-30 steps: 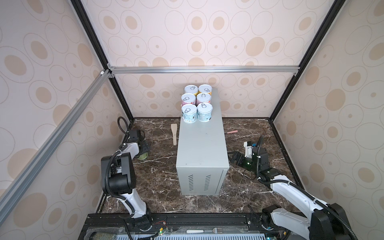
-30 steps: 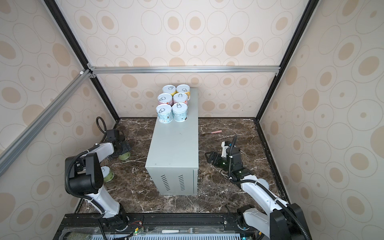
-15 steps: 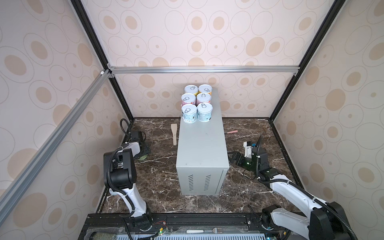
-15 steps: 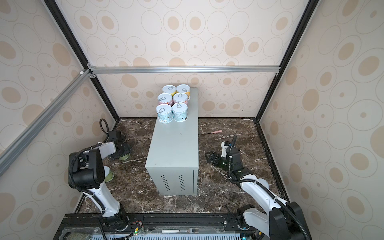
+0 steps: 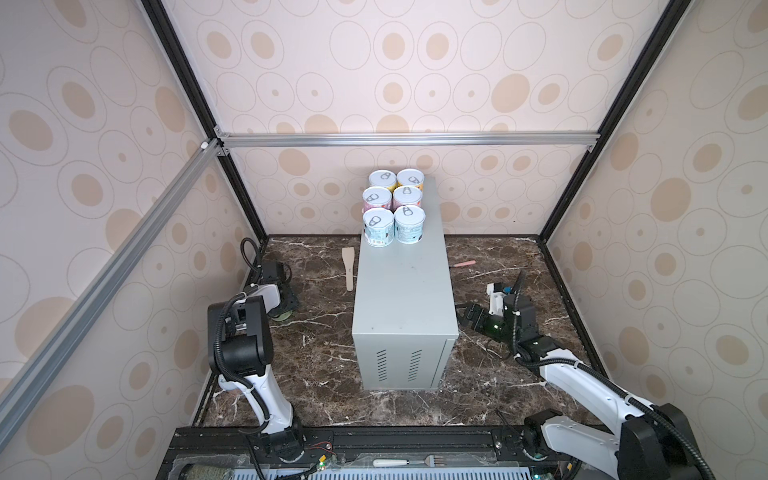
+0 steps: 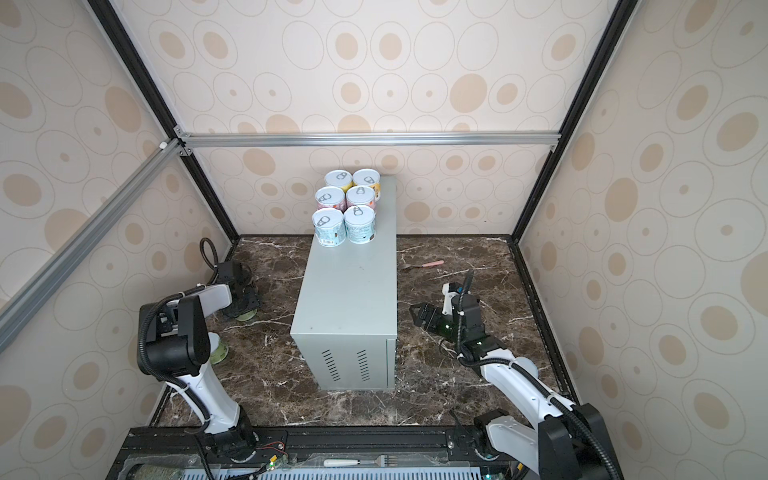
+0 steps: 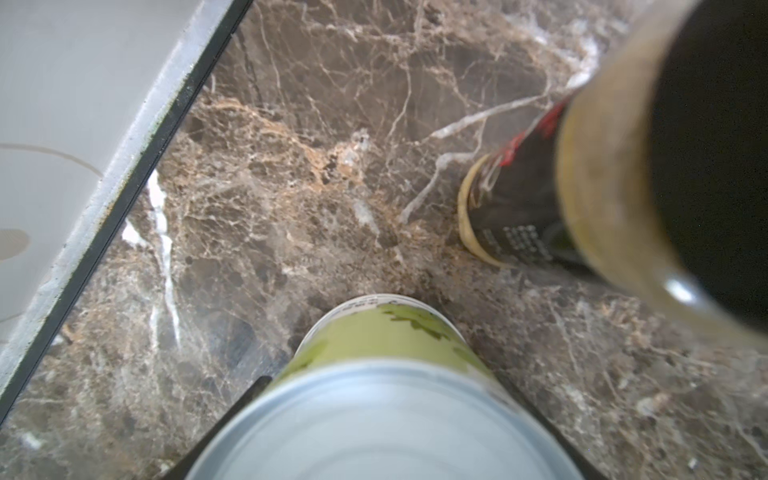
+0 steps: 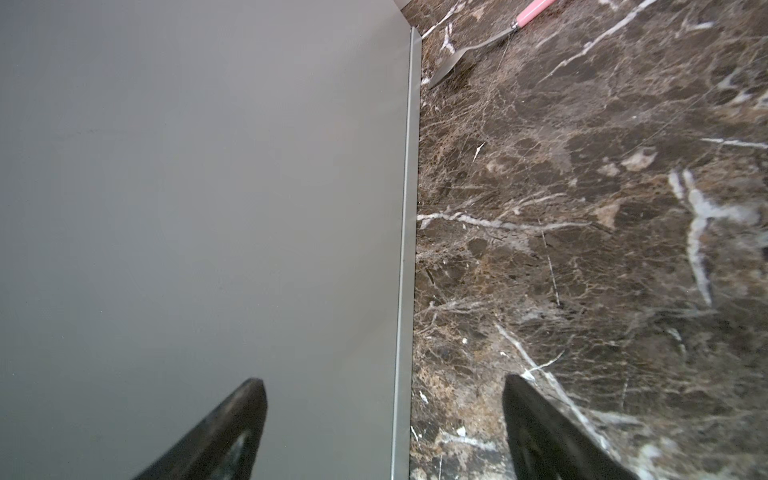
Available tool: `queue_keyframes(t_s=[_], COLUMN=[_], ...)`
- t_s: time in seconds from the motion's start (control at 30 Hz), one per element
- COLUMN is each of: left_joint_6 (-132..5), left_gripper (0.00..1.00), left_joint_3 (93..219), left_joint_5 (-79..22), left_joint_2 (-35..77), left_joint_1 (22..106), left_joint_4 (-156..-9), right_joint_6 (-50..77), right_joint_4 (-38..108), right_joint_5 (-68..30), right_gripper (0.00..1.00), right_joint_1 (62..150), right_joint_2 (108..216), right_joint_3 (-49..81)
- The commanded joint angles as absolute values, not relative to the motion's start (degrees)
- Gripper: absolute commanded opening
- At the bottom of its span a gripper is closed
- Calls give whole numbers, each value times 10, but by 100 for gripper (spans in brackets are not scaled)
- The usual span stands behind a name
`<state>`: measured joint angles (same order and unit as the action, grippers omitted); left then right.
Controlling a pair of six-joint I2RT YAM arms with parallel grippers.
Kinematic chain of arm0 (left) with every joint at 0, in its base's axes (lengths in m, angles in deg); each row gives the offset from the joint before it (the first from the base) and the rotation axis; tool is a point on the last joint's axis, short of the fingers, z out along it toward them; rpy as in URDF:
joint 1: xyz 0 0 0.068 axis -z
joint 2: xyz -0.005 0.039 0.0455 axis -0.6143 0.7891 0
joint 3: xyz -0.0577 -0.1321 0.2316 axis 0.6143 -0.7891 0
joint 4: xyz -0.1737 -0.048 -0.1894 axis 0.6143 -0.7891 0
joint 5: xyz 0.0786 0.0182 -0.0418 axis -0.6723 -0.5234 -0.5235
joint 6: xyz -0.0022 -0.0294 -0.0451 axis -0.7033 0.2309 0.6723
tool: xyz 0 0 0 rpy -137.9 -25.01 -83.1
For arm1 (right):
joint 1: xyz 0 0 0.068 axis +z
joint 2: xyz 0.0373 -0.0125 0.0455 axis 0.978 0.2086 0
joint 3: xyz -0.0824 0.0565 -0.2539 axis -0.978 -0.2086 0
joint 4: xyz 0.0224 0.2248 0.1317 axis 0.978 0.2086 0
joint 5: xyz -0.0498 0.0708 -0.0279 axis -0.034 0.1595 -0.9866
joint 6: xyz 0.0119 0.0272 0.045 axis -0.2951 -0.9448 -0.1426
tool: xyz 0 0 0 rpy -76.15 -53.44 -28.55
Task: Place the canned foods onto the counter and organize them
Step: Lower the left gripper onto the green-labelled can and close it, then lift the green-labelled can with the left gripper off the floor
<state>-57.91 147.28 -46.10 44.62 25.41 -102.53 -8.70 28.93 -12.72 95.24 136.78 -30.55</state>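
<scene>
Six cans on the counter; left gripper straddles the green can, pinch unclear, right gripper spread empty, so next: squeeze, lift.

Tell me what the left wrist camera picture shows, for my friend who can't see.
A green-labelled can with a silver lid stands on the brown marble surface, close up between the two black fingers of the left gripper. A dark bottle stands nearby, and a pale wall edges the marble.
</scene>
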Motion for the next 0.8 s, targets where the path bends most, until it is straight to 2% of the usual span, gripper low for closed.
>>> queue_keyframes(t_s=[0.0, 0.43, 0.77], left_joint_6=[-588, -567, -571], left_gripper=[67, 65, 64], left_joint_3=[1475, 1442, 1388], left_joint_5=[-473, -460, -421], left_joint_2=[425, 337, 212], left_joint_1=[248, 274, 288], left_joint_4=[-1032, -1061, -1086], right_joint_6=[-90, -86, -77], right_joint_4=[278, 289, 305], right_joint_5=[-128, -122, -116], right_gripper=[91, 91, 91], right_joint_1=[951, 951, 952], right_joint_2=[1362, 1332, 1317], right_joint_3=[-313, -313, -305])
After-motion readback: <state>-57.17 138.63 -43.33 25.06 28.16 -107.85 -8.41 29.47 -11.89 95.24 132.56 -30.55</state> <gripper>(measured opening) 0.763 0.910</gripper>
